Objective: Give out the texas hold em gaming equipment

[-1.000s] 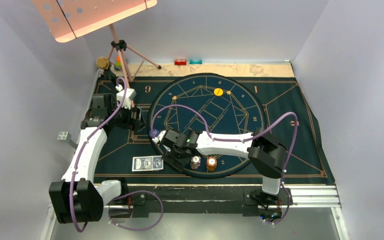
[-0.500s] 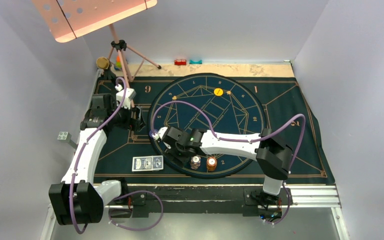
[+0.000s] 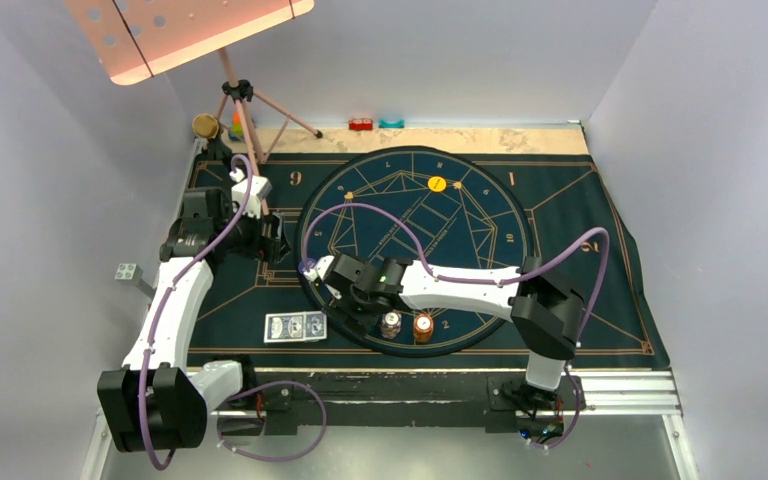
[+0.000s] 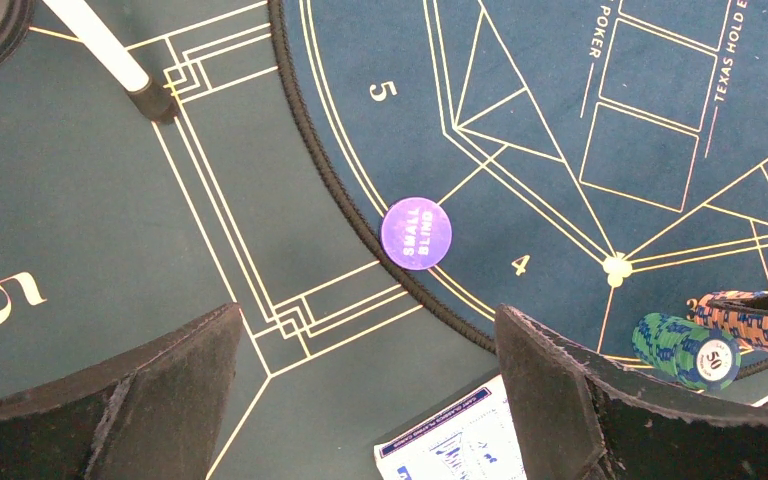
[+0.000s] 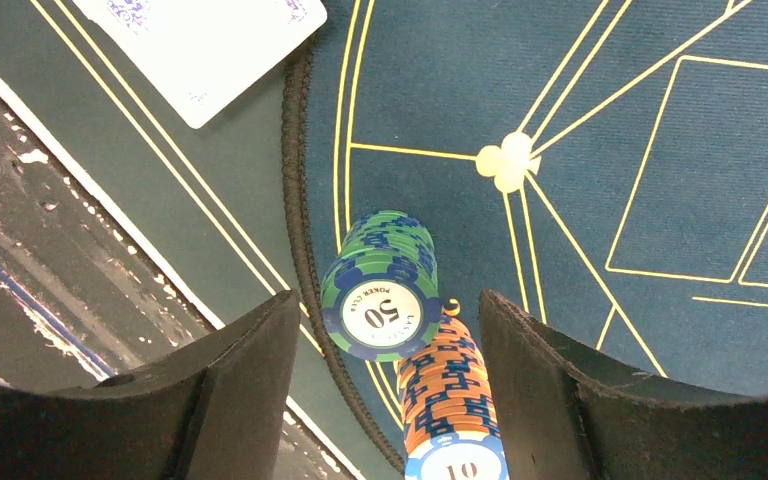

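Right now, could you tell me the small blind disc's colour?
The disc is purple, white lettering; left wrist view.

"How's the light?"

"Bright, soft and even, coming from overhead. Shadows on the mat [image 3: 560, 200] are faint."

"Any glare?"

"The pink panel [image 3: 190, 30] looks washed out."

"And sharpness?"

"Both wrist views are crisp: lettering reads on the green chip stack [image 5: 380, 280] and the purple disc [image 4: 416, 233]. The top view is softer, so small things blur."
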Robot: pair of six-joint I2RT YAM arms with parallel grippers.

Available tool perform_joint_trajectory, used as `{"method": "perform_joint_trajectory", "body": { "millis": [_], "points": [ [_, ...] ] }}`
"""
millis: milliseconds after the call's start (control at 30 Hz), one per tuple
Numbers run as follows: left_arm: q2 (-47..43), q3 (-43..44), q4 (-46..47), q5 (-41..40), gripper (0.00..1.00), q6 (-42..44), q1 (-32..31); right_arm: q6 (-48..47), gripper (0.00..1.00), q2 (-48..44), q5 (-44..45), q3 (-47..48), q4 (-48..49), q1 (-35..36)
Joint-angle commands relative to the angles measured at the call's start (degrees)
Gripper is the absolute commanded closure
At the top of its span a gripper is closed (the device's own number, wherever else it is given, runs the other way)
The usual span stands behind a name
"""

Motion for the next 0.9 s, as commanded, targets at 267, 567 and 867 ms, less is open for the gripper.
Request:
{"method": "perform_joint_trajectory", "body": {
  "millis": [267,567,867],
  "points": [
    [-1.45,0.32,1.10,0.58,0.00,0.83,0.34,0.98,0.37,0.76,-0.53,-0.27,1.66,0.38],
    [-2.08,0.05,1.33,0.54,0.00,0.80,0.37,1.01,0.37,1.24,-1.43,-0.59,2.34,0.43],
    [-2.07,0.10,1.36,0.23,0.00,0.79,0.38,1.46,0.42,0.71,-1.79,-1.59,3.24,0.42]
  ]
}}
